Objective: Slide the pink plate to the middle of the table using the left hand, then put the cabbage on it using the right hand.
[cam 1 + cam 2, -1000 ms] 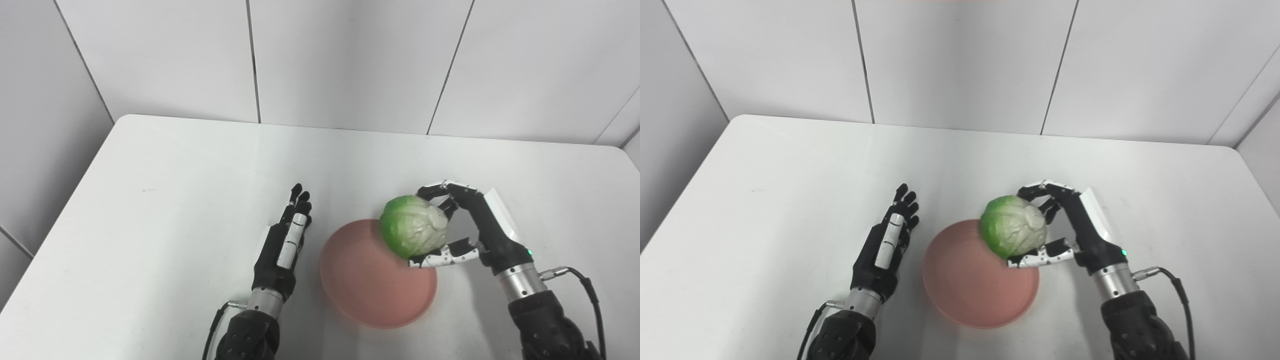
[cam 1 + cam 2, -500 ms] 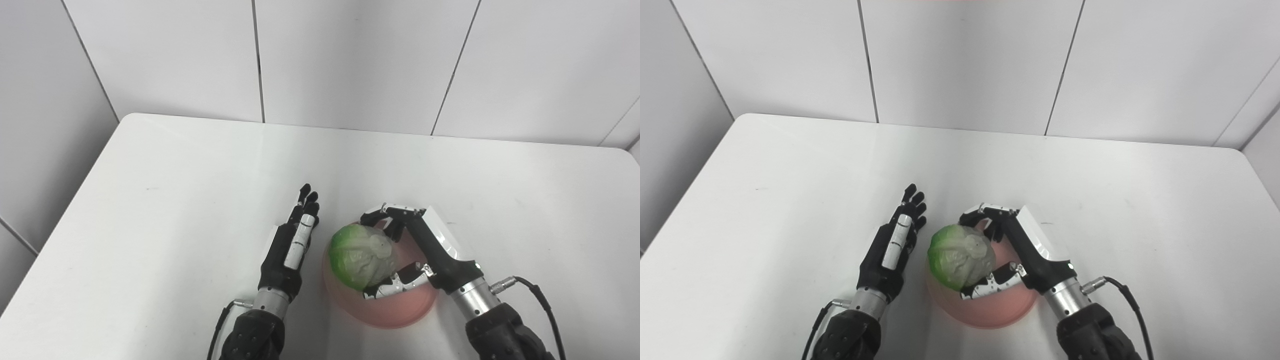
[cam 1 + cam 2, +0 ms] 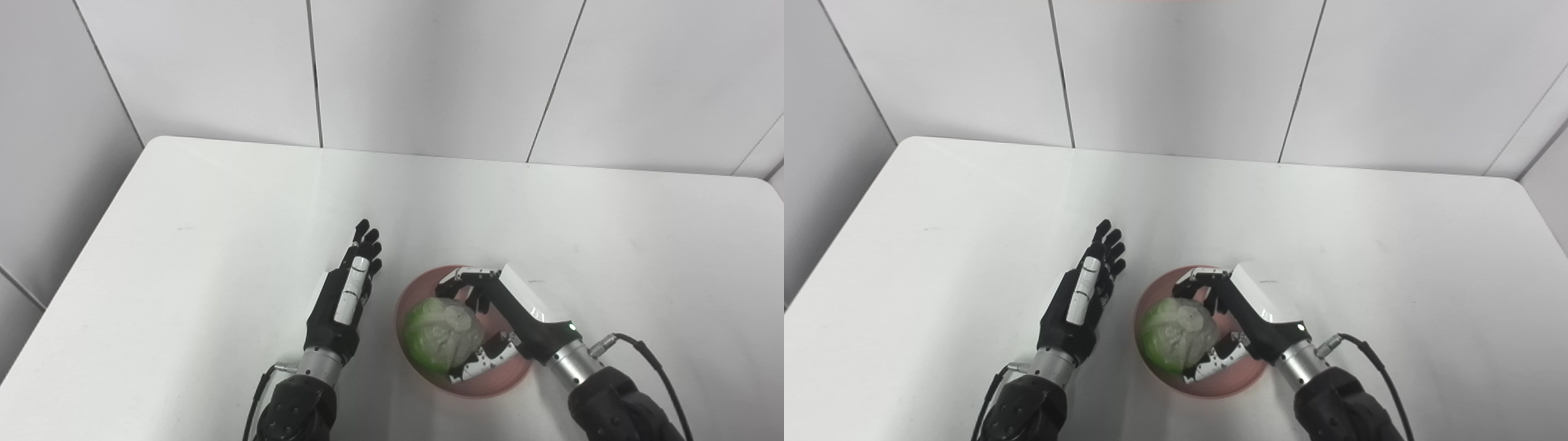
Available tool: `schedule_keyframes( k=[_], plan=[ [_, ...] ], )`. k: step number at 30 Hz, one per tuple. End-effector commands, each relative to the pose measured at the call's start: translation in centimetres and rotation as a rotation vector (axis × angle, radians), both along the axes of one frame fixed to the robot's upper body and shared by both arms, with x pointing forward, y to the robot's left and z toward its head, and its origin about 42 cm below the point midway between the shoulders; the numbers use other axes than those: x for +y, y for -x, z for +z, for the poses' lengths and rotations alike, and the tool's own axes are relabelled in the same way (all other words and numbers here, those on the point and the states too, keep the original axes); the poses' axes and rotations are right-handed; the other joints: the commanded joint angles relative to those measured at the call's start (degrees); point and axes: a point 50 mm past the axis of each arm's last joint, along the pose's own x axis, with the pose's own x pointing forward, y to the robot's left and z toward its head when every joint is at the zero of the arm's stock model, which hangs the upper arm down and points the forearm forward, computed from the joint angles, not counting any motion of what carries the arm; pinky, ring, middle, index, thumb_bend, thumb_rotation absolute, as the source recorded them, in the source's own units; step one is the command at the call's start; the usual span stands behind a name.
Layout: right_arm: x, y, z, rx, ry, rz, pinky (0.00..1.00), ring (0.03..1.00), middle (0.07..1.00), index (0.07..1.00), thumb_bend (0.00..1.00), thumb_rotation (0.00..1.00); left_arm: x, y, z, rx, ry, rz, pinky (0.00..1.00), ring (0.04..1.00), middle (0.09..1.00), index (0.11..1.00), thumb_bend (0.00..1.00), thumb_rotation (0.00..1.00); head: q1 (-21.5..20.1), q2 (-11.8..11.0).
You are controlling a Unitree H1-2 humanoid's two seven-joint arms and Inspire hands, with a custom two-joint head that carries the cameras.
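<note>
The pink plate (image 3: 511, 378) sits on the white table near its front edge, around the middle. The green and white cabbage (image 3: 442, 334) is over the plate's left part, low in it; I cannot tell if it touches. My right hand (image 3: 496, 318) is shut on the cabbage, fingers over its far side and thumb at its near side. My left hand (image 3: 347, 292) is open and empty, fingers straight and together, just left of the plate and apart from it. Both also show in the right eye view: the cabbage (image 3: 1178, 335) and the left hand (image 3: 1082, 296).
The white table (image 3: 245, 202) ends at grey wall panels at the back and left. A black cable (image 3: 664, 383) trails from my right wrist along the table's front right.
My right hand has carried the cabbage left and down from the plate's right rim to low over the plate. The left hand has stayed beside the plate. The camera has shifted a little.
</note>
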Motion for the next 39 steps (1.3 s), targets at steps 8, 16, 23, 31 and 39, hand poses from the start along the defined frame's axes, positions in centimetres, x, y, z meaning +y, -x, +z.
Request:
schedule_keyframes(
  k=[8,16,23,31,39],
  plan=[
    [-2.2,-1.2,2.3,-0.038,-0.024,-0.063,0.33,0.376,0.48,0.551,0.51,0.0,0.0,-0.1,1.7,-0.05,0.019,-0.032,1.0,1.0,1.0,1.0,0.71,0.89,-0.5,0.4],
    [-2.9,-1.0,3.1,-0.015,0.026,-0.067,0.6,0.711,0.727,0.621,0.66,0.28,0.3,0.2,1.6,-0.047,0.016,-0.048,1.0,1.0,1.0,1.0,0.68,0.89,-1.8,0.0],
    [-4.0,-1.0,3.9,0.126,0.079,-0.011,0.83,0.937,0.929,0.867,0.79,0.48,0.5,0.2,1.6,-0.045,0.008,-0.045,1.0,1.0,1.0,1.0,0.68,0.89,-1.8,0.0],
    [-6.1,-1.6,4.7,0.163,-0.061,0.048,0.87,1.0,1.0,0.994,0.86,0.66,0.7,0.1,1.6,-0.036,0.022,-0.047,1.0,1.0,1.0,1.0,0.69,0.88,-2.4,0.2],
    [-5.2,-1.3,2.9,0.16,-0.522,-0.14,0.94,1.0,1.0,1.0,0.77,0.85,1.2,-0.1,1.5,-0.044,-0.004,-0.038,1.0,1.0,1.0,1.0,0.68,0.91,-4.1,-0.1]
  ],
)
